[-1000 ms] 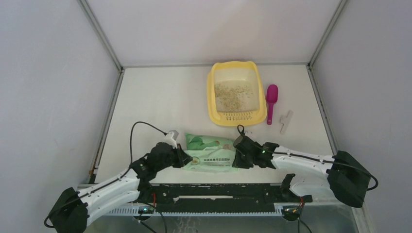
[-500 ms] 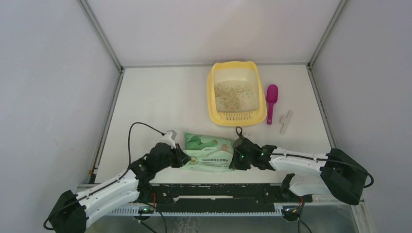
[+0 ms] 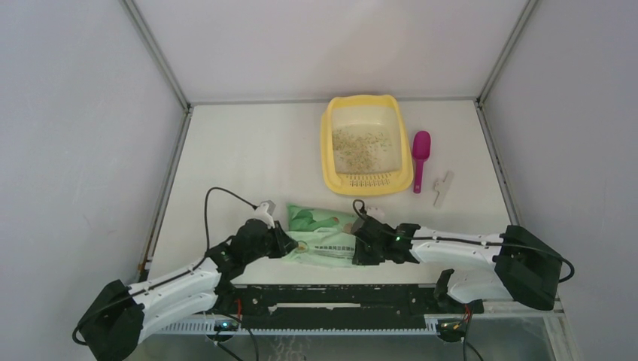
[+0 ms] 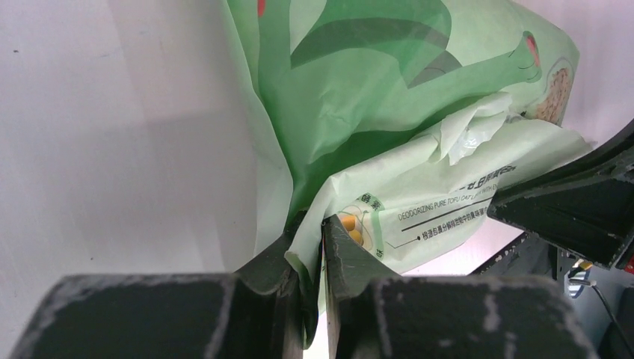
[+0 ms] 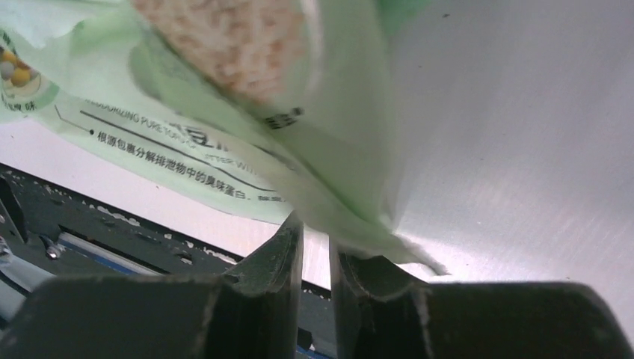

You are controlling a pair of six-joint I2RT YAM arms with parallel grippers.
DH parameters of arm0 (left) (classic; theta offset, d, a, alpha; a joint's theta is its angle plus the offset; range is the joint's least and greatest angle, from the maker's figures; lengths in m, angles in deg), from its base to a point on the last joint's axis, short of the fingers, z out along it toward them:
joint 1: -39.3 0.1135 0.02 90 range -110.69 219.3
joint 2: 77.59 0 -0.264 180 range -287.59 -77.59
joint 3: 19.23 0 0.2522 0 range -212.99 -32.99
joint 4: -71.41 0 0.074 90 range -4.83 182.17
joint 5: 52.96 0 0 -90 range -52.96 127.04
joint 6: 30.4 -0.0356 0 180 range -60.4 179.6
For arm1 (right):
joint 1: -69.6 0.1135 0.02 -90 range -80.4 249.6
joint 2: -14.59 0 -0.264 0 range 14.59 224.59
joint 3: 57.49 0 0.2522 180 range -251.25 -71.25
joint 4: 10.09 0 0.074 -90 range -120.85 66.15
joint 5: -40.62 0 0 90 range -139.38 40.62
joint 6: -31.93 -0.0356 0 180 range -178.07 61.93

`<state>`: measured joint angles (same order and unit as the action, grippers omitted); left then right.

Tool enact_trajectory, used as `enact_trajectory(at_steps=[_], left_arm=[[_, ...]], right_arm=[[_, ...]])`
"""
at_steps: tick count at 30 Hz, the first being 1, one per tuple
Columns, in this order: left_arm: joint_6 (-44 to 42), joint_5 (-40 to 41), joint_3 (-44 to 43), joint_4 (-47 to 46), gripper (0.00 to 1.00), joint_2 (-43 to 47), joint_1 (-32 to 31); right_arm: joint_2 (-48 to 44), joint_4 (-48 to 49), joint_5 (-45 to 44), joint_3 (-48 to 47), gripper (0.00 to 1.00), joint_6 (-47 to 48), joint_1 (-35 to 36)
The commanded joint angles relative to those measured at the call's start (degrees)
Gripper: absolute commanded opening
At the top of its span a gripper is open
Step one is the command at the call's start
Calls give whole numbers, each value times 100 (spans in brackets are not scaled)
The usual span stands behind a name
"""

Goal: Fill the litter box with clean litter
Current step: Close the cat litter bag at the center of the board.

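Green printed bag (image 3: pixel 323 237) is lying flat on the white table (image 3: pixel 241 158) right in front of your two arm bases, and you've got a gripper at each end of it. Your left gripper (image 3: pixel 284 244) is at the bag's left end, and in the left wrist view its fingers (image 4: pixel 340 254) are clenched on a crumpled fold of the green film with almost no gap between them. Your right gripper (image 3: pixel 355 242) is at the bag's right end; in the right wrist view the jaws are nearly together with nothing pinched between the tips, and you can see tan granules through a clear patch of the bag just above. The yellow litter box (image 3: pixel 326 150) sits just behind the bag, at the far side of the table, a bit right of centre, with its slotted grille end facing you. The clean litter (image 3: pixel 361 143) in it is only a thin, patchy speckled layer on the pale floor. A magenta scoop (image 3: pixel 420 154) lies just beside the box's right wall, and a small white clip (image 3: pixel 443 188) lies near the scoop's handle
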<state>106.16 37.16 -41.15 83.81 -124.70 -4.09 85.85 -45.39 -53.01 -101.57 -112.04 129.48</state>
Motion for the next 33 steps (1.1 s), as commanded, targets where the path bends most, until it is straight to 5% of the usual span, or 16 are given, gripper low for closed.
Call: enact_trajectory(at_steps=[1, 17, 27, 33], left_arm=[[-34, 133, 257, 40, 16, -290, 7], [0, 198, 293, 177, 16, -46, 7], [-168, 793, -465, 1701, 22, 817, 15], [-247, 674, -508, 1502, 27, 788, 15]], right_arm=[[259, -461, -208, -597, 26, 377, 204], [2492, 317, 704, -1628, 27, 985, 329], [2140, 195, 587, -1375, 27, 819, 388], [1903, 122, 498, -1311, 29, 824, 347]])
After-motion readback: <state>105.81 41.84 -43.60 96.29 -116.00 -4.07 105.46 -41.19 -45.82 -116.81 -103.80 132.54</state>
